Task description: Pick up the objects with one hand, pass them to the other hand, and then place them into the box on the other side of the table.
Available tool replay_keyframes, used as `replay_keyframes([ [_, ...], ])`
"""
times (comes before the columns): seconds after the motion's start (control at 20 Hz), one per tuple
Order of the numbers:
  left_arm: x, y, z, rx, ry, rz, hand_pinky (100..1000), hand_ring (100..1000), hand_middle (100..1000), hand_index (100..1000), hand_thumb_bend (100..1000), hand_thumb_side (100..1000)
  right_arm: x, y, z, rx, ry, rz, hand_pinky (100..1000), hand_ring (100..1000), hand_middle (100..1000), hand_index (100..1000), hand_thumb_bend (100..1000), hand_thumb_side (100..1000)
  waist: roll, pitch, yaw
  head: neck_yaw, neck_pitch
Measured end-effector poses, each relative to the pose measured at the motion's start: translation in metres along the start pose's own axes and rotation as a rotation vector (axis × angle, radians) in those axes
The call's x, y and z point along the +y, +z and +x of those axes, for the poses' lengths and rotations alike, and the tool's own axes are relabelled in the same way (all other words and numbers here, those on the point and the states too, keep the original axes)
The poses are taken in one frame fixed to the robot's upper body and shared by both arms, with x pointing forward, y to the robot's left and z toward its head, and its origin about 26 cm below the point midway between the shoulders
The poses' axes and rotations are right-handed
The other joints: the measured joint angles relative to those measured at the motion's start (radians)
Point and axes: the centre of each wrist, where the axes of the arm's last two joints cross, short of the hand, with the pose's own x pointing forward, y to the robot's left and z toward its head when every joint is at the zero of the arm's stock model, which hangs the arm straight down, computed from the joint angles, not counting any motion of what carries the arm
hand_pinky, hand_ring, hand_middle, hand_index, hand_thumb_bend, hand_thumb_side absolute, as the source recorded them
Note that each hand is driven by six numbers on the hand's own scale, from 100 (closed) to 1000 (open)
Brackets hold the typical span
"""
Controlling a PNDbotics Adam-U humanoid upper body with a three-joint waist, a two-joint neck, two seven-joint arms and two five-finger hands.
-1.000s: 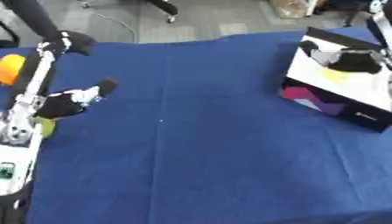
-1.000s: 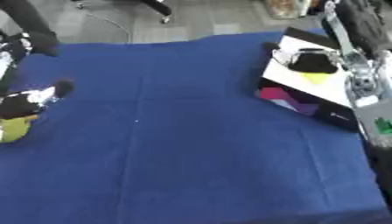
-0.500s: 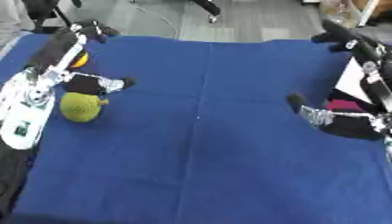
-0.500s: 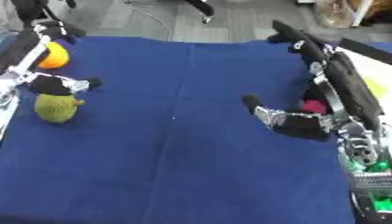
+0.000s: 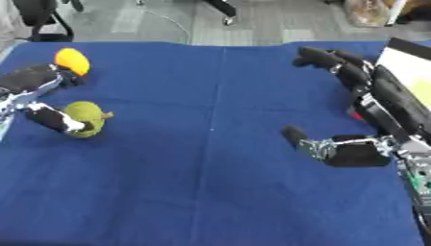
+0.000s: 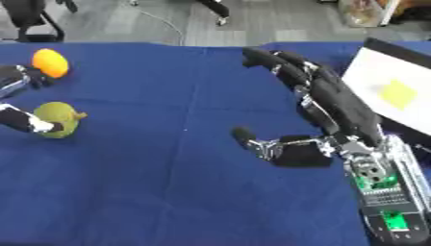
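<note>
A green pear-shaped fruit [image 5: 87, 117] lies on the blue cloth at the left, with an orange fruit [image 5: 71, 60] behind it. My left hand [image 5: 32, 79] comes in from the left edge, open. Its fingers reach toward the orange fruit and its thumb [image 5: 52, 120] lies against the green fruit's left side. My right hand [image 6: 338, 106] hovers over the cloth right of centre, open and holding nothing, with its fingers pointing away and its thumb stretched left. The box [image 6: 394, 77] stands at the right edge, pale on top, with a yellow patch on it.
The blue cloth [image 5: 210, 168] covers the table. Grey floor, a cable and chair legs show beyond the far edge. My right forearm with its green-lit board [image 6: 383, 192] fills the lower right.
The whole picture has shifted, so the camera moved. My right hand has moved away from over the box and stands over the cloth. My left hand has closed in beside the green fruit.
</note>
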Motion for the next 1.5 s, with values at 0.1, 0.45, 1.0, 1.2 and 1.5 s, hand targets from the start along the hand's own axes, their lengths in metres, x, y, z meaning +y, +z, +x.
replay_keyframes([
  [0.1,-0.006,-0.002,-0.004,0.028,-0.006,-0.033,769,672,683,811,564,352,0.0,0.0,0.0,-0.003,0.001,0.003,783,845,773,959,352,343,0.0,0.0,-0.002,-0.004,0.0],
  [0.45,-0.026,-0.012,-0.007,0.09,-0.019,-0.065,683,539,536,676,280,100,0.0,0.0,0.0,-0.009,0.003,0.009,784,844,771,955,338,344,0.0,0.0,-0.007,-0.004,0.0],
  [1.0,-0.036,-0.019,0.014,0.103,0.047,0.406,561,311,255,372,100,100,-0.001,-0.002,0.0,-0.021,0.001,0.017,787,841,770,948,305,353,0.0,0.0,-0.005,-0.004,0.0],
  [1.2,-0.013,-0.014,0.039,-0.007,0.158,0.584,572,305,250,364,100,177,-0.005,-0.007,0.0,-0.047,0.013,0.019,792,839,772,949,351,350,0.0,0.0,0.001,-0.013,0.0],
  [1.5,0.022,-0.012,0.105,-0.355,0.457,0.715,595,305,250,360,100,122,-0.014,-0.023,0.004,-0.122,0.017,0.034,796,849,788,970,411,396,0.0,0.0,0.004,-0.034,0.0],
])
